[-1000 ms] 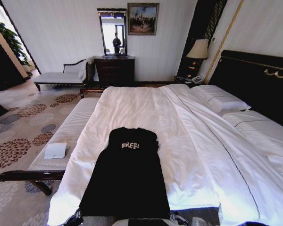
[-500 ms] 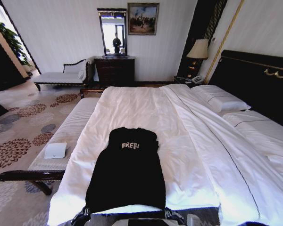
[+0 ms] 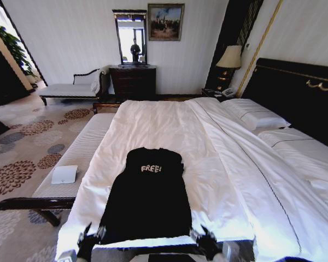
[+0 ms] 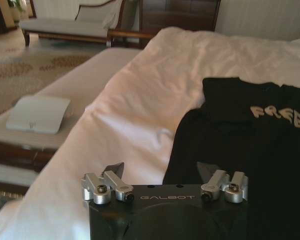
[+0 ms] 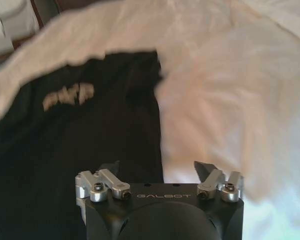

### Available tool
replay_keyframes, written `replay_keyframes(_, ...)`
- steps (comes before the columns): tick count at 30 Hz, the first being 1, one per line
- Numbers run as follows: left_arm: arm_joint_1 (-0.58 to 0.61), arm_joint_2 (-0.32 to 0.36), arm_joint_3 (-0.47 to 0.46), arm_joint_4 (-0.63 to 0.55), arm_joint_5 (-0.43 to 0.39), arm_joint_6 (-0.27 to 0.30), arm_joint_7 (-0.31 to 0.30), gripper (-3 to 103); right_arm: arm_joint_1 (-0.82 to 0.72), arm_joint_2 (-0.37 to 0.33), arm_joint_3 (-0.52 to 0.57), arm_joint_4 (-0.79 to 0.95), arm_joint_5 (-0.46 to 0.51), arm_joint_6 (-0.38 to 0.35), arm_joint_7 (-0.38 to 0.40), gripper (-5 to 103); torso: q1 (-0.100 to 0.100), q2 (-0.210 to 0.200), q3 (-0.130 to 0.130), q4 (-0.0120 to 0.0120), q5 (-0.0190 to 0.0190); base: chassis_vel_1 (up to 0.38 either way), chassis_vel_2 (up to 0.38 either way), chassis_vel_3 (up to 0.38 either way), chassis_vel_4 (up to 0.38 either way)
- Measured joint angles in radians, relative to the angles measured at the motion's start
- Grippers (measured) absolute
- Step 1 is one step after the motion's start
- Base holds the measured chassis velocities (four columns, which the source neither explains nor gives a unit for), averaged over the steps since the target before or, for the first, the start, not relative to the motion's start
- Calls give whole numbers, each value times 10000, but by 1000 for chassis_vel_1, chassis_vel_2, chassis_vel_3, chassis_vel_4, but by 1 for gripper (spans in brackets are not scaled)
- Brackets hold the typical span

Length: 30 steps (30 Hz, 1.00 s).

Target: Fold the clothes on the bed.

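Our left gripper has its jaws spread wide, gripping nothing, over the T-shirt's near left corner. Our right gripper matches it, jaws wide and empty, at the near right corner. The shirt lies flat, sleeves folded in, on the bed.

Striped bench carrying white pad; dark dresser under mirror; lamp.
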Motion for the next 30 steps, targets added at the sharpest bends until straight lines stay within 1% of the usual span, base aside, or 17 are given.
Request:
replay_keyframes(1, 0, 0, 0, 0, 0, 0, 0, 83, 0, 0, 0, 0, 0, 0, 0, 83, 0, 0, 0, 0, 0, 0, 0, 0, 0)
replay_keyframes(2, -62, -3, -4, -10, 72, 25, 0, 88, 274, -80, 78, 0, 496, -118, 79, 89, 0, 0, 0, 0, 1, 0, 0, 0, 0)
replay_keyframes(4, -341, 0, 106, -18, 458, 79, 20, 97, 1292, -291, 395, -139, 2637, -667, 456, 97, 0, 0, 1, 4, 1, 0, 0, 0, 0)
replay_keyframes(5, -432, 25, 224, -19, 584, 83, 29, 97, 1710, -326, 553, -249, 3539, -910, 668, 97, 0, -1, 1, 3, 3, 0, 0, 0, 0)
replay_keyframes(6, -632, 151, 569, -34, 749, 99, 29, 99, 2401, -352, 816, -415, 4962, -1228, 990, 99, 0, 0, 0, 4, 4, 0, 0, 0, 0)
replay_keyframes(7, -632, 151, 569, -34, 749, 99, 29, 99, 2401, -352, 816, -415, 4962, -1228, 990, 99, 0, 0, 0, 4, 4, 0, 0, 0, 0)
replay_keyframes(8, -803, 265, 924, -49, 899, 152, 39, 100, 3025, -377, 1049, -619, 6151, -1424, 1204, 100, 0, -1, 1, 3, 0, 0, 0, 0, 0)
replay_keyframes(10, -1057, 240, 1350, 20, 1461, 200, 189, 100, 4152, -460, 1169, -1301, 7360, -1589, 1269, 100, 2, -2, 1, 2, 1, 0, 0, 0, 0)
replay_keyframes(13, -1203, 242, 1460, 183, 1770, 199, 297, 100, 4931, -470, 1082, -2117, 7664, -1615, 1179, 100, 1, -2, 1, 3, -1, 0, 0, 0, 0)
replay_keyframes(14, -1257, 322, 1469, 252, 1789, 198, 329, 100, 5496, -460, 982, -2905, 7769, -1631, 1036, 100, 1, -1, 1, 3, 2, 0, 0, 0, 0)
replay_keyframes(15, -1257, 322, 1469, 252, 1789, 198, 329, 100, 5496, -460, 982, -2905, 7769, -1631, 1036, 100, 1, -1, 1, 3, 2, 0, 0, 0, 0)
replay_keyframes(18, -1267, 450, 1407, 316, 1656, 201, 354, 100, 6518, -395, 774, -4202, 7820, -1782, 736, 100, 2, -2, 1, 0, 3, 0, 0, 0, 0)
replay_keyframes(19, -1241, 464, 1368, 366, 1614, 201, 389, 100, 7133, -362, 599, -4858, 7773, -1865, 532, 100, 2, -2, 1, 3, 0, 0, 0, 0, 0)
replay_keyframes(20, -1241, 464, 1368, 366, 1614, 201, 389, 100, 7133, -362, 599, -4858, 7773, -1865, 532, 100, 2, -2, 1, 3, 0, 0, 0, 0, 0)
replay_keyframes(24, -1086, 248, 1334, 418, 1611, 164, 449, 100, 8392, -260, 216, -6490, 7462, -1858, 218, 100, 2, -2, 1, 2, 0, 0, 0, 0, 0)
replay_keyframes(27, -992, 188, 1300, 447, 1689, 122, 473, 100, 8790, -174, 134, -7121, 7381, -1858, 170, 102, 2, -2, 0, 4, 0, 0, 0, 0, 0)
replay_keyframes(30, -907, 129, 1226, 434, 1741, 85, 483, 100, 9152, -65, 81, -7927, 7109, -1759, -49, 100, 2, -2, 0, 2, 0, 0, 0, 0, 0)
